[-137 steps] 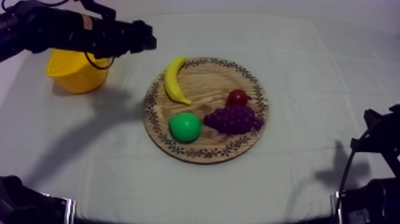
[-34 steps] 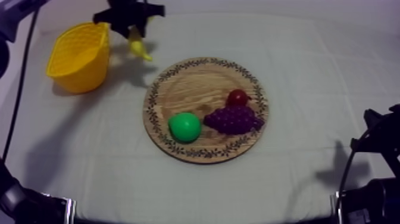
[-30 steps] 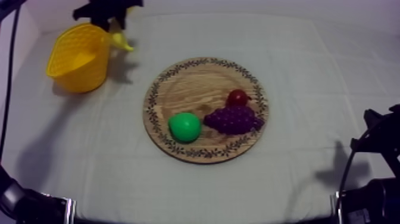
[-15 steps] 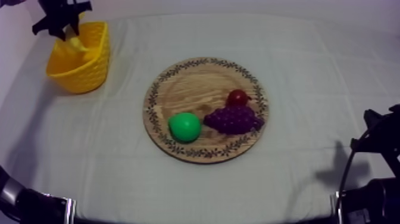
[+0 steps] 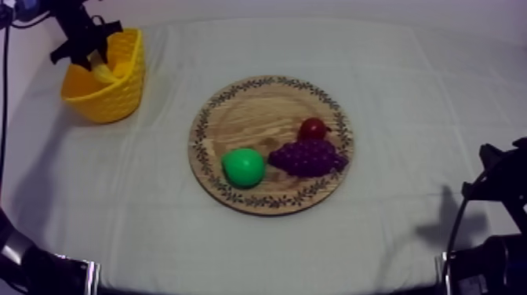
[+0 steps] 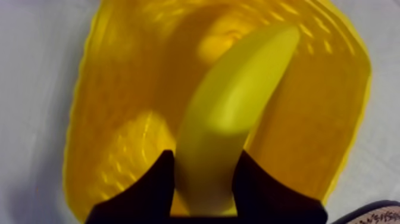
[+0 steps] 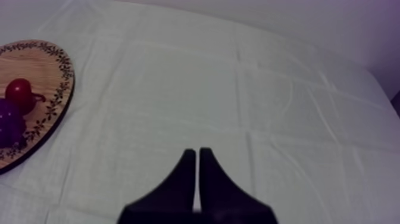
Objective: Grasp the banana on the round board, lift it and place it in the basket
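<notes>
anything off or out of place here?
Nothing stands out. The left hand holds the banana, tip down inside the yellow basket. The pear, grapes and small red fruit sit on the wooden board. The right hand is shut over bare cloth.

The banana (image 6: 232, 113) is looking smooth and matt, the basket (image 5: 118, 98) is showing glossy dimpled plastic, the board (image 5: 251, 110) grained wood, the cloth (image 5: 408, 94) matt, creased fabric.

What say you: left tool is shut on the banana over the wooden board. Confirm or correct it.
Wrong place. The left tool is shut on the banana over the yellow basket, not the wooden board; the left wrist view shows it.
</notes>
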